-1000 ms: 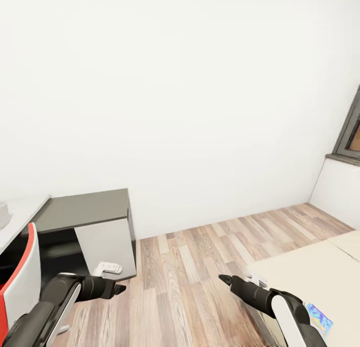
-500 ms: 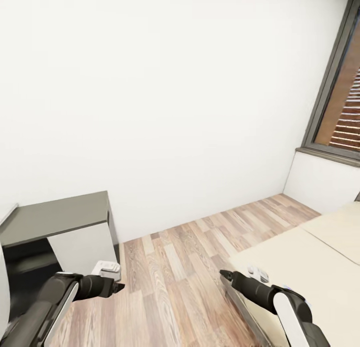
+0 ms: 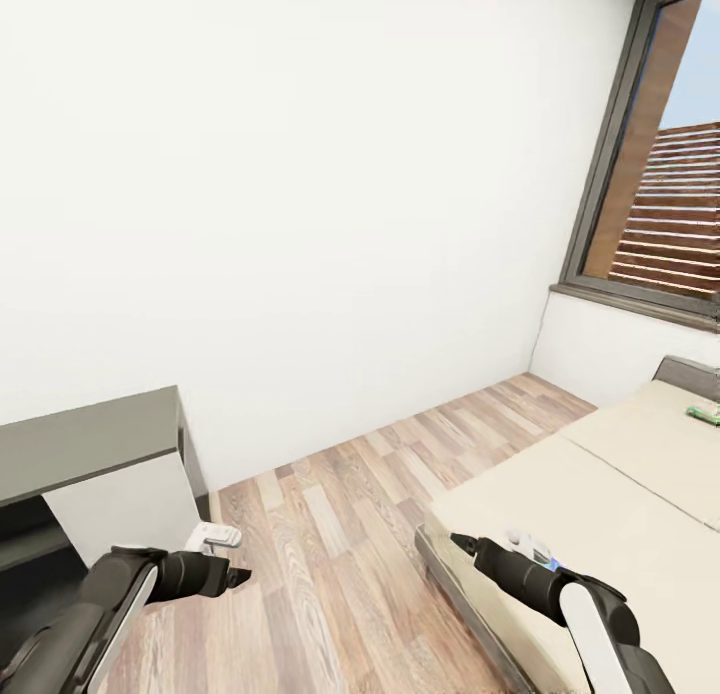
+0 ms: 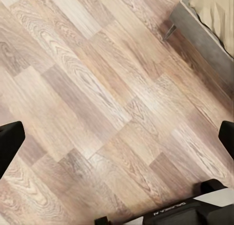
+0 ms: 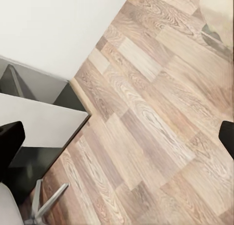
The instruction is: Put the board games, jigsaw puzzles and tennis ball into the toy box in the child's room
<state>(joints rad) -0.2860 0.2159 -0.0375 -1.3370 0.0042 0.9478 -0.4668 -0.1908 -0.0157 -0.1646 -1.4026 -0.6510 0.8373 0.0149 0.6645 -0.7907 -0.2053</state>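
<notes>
From the head view, the robot faces a white wall over a wood-plank floor (image 3: pixel 330 534). The bed (image 3: pixel 600 514), cream-beige with a grey side frame, lies at the right, and a small green board game (image 3: pixel 705 412) rests on its far part near the window (image 3: pixel 660 174). A low dark-grey-topped cabinet (image 3: pixel 90 444) stands at the left against the wall. The left gripper (image 3: pixel 240 577) hangs above the floor beside the cabinet; the right gripper (image 3: pixel 460 544) hangs over the near corner of the bed. In this view the spread of either pair of fingers cannot be told.

In the left wrist view, both dark fingers (image 4: pixel 9 142) sit at opposite edges, spread wide, with nothing between them but floor planks; a corner of the bed frame (image 4: pixel 200 32) shows beyond.

In the right wrist view, the fingers (image 5: pixel 9 142) are likewise wide apart and empty, over the floor, with the cabinet (image 5: pixel 39 122) and white wall beyond.
</notes>
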